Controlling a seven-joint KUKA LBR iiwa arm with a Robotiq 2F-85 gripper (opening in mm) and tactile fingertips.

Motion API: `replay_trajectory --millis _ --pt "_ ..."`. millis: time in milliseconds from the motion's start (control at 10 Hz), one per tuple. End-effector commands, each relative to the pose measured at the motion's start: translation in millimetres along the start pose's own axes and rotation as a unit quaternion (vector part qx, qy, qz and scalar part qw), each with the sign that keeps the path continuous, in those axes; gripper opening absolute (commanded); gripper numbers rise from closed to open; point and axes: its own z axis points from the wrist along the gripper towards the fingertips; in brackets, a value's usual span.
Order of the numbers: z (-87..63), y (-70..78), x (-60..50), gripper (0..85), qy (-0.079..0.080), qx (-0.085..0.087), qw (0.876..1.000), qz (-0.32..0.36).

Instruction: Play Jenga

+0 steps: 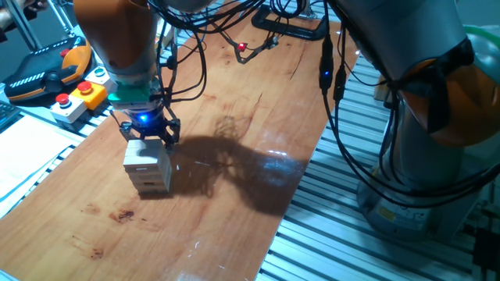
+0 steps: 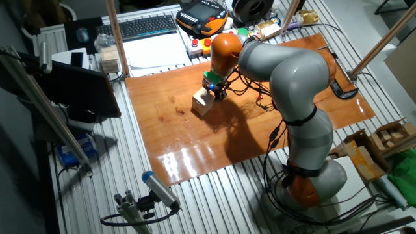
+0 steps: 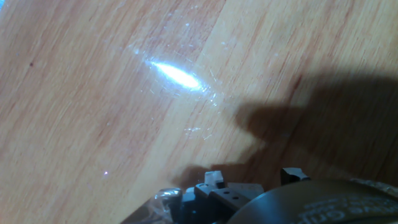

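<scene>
In one fixed view, the end effector [image 1: 146, 134] sits right behind the Jenga [image 1: 148, 166] tower near the left edge of the wooden bench [image 1: 234, 101], a blue light glowing above its fingers; whether they pinch a block cannot be told. The other fixed view shows the whole arm [image 2: 292, 84] bent over the tower and a keyboard [image 2: 147, 26] behind. The hand view shows only bare wood, glare, shadow and the gripper's fingers.

A robot lab or workshop. Shown by the big grey and orange robot arm [image 2: 286, 78], a wooden board [image 2: 260, 140] on a ribbed metal bench [image 2: 214, 201], red stop buttons [image 1: 74, 97], a keyboard [image 2: 144, 27] and loose black cables [image 1: 234, 23].
</scene>
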Motion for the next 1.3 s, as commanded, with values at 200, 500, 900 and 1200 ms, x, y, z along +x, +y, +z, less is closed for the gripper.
replay_trajectory --millis 200,500,900,1200 --pt "0.0 -0.5 0.4 51.0 0.001 0.000 1.000 -0.001" --pt "0.1 -0.4 0.8 46.3 0.002 0.001 1.000 -0.004" --pt "0.2 -0.4 1.1 44.7 0.004 0.002 1.000 -0.007" --pt "0.3 -0.1 1.3 43.0 0.005 0.002 1.000 -0.011"
